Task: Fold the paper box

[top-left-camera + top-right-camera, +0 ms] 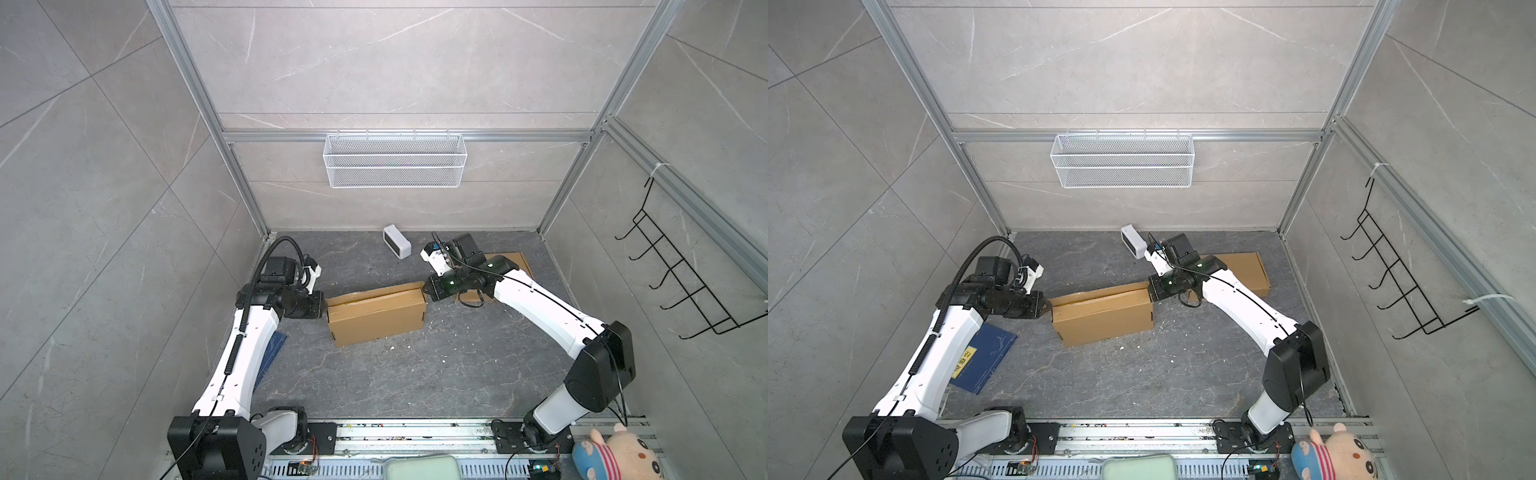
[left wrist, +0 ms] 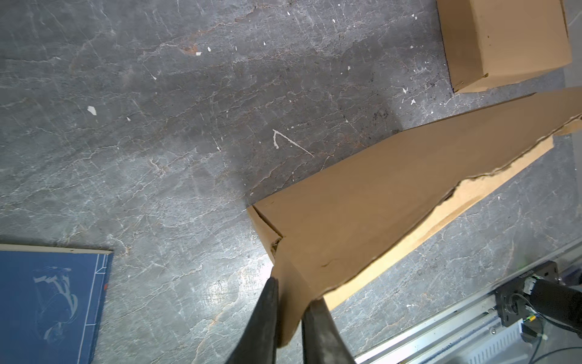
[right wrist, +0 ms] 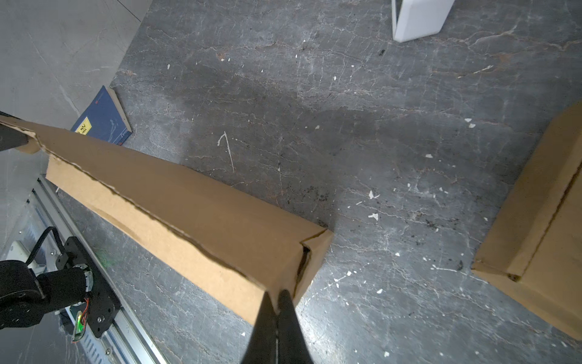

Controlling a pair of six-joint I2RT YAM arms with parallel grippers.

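Note:
The brown paper box (image 1: pixel 376 316) (image 1: pixel 1102 318) lies in the middle of the dark floor, its long lid flap raised with a torn edge. My left gripper (image 1: pixel 324 305) (image 1: pixel 1047 305) is at the box's left end. In the left wrist view the left gripper (image 2: pixel 291 302) is part open around a corner flap of the box (image 2: pixel 378 201). My right gripper (image 1: pixel 424 291) (image 1: pixel 1149 291) is at the box's right end. In the right wrist view the right gripper (image 3: pixel 276 296) pinches the corner of the box (image 3: pixel 195 208), with the fingertips (image 3: pixel 267 302) pressed together.
A second cardboard box (image 1: pixel 511 266) (image 1: pixel 1246 270) lies under my right arm at the back right. A white device (image 1: pixel 397 242) stands near the back wall. A blue book (image 1: pixel 984 357) lies by my left arm. A wire basket (image 1: pixel 395 160) hangs on the back wall.

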